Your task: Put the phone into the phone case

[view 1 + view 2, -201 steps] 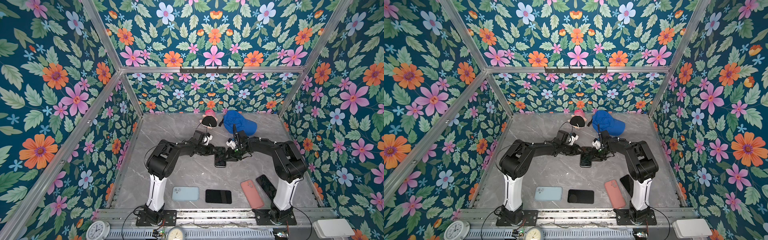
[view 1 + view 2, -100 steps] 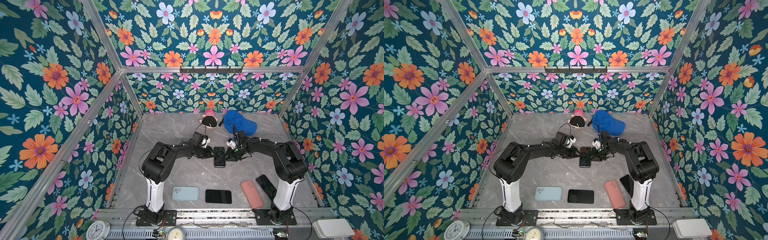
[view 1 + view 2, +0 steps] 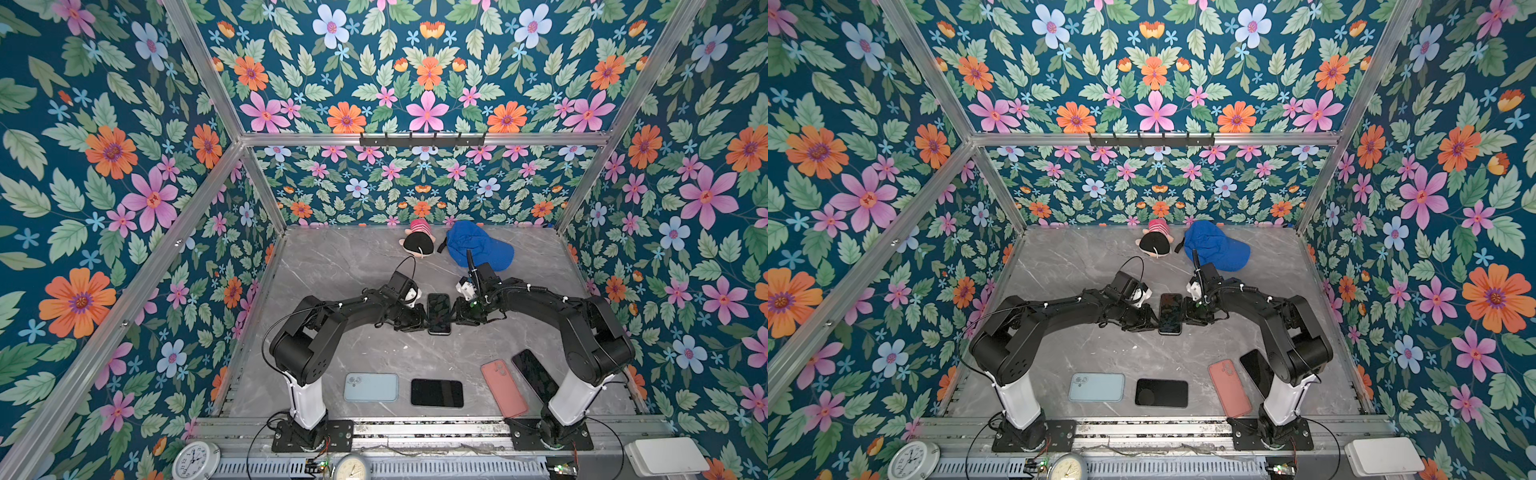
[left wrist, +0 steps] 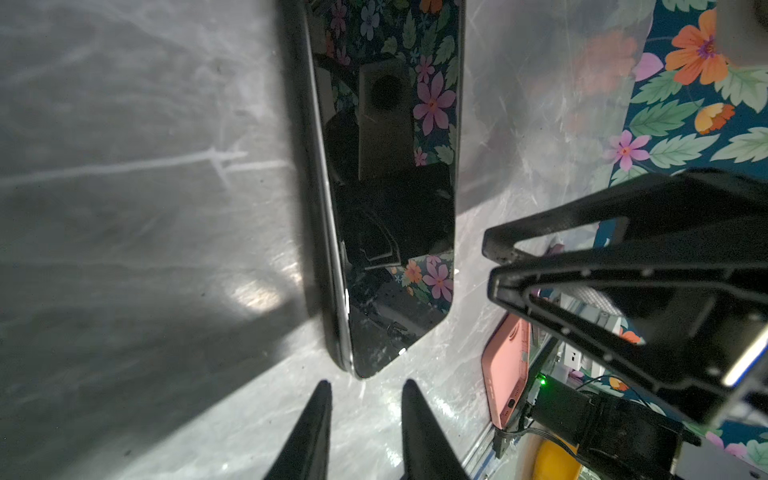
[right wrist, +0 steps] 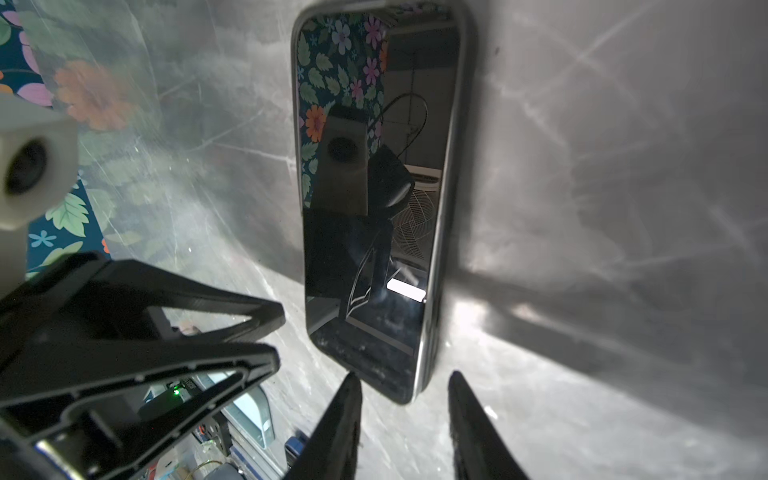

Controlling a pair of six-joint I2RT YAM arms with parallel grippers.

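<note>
The phone (image 3: 439, 313) (image 3: 1170, 313) lies screen up in the middle of the table, with a bare silver edge (image 4: 332, 232). Both grippers flank its near end. My left gripper (image 3: 420, 323) (image 4: 365, 386) is open and empty, its tips just short of the phone's corner. On the other side my right gripper (image 3: 458, 316) (image 5: 402, 380) is open too, and the phone's (image 5: 374, 208) corner lies just past its fingertips (image 5: 351, 380) with nothing gripped.
Near the front edge lie a light blue case (image 3: 370, 387), a black phone (image 3: 436, 392), a pink case (image 3: 504, 388) and another black phone (image 3: 535, 375). A blue cap (image 3: 478, 245) and a plush toy (image 3: 417, 243) sit at the back wall.
The phone has barely moved. My left gripper has moved in beside it with narrower jaws. My right gripper's jaws have widened.
</note>
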